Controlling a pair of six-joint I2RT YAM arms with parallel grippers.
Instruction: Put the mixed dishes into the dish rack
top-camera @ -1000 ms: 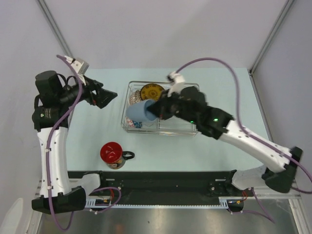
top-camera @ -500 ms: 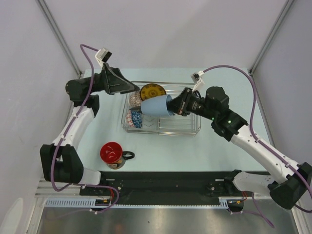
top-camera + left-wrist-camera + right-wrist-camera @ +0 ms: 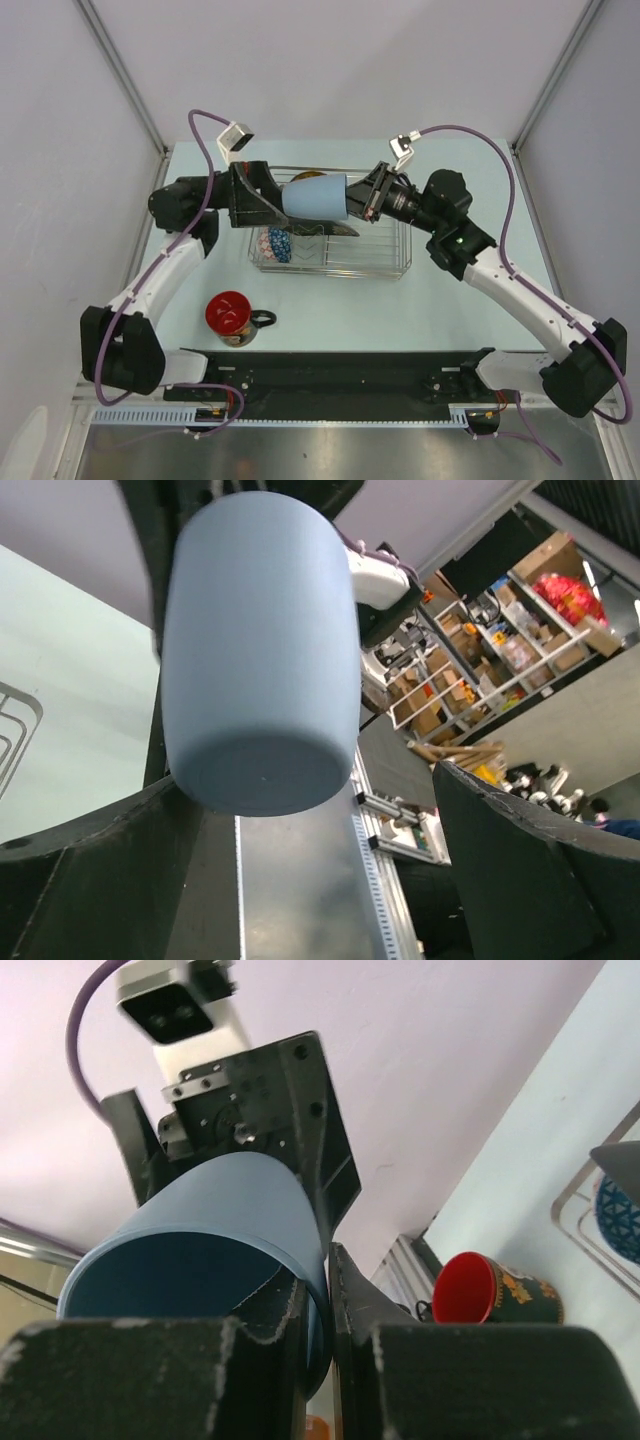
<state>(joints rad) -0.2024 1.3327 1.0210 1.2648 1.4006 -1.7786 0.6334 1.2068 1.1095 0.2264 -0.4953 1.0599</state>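
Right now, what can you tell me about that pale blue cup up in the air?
The light-blue cup is smooth, matte and handleless, darker blue inside, perhaps ceramic. It lies on its side in the air above the dish rack. The right gripper pinches its rim, one finger inside, one outside. The left gripper stands open around its closed base, with no touch visible.
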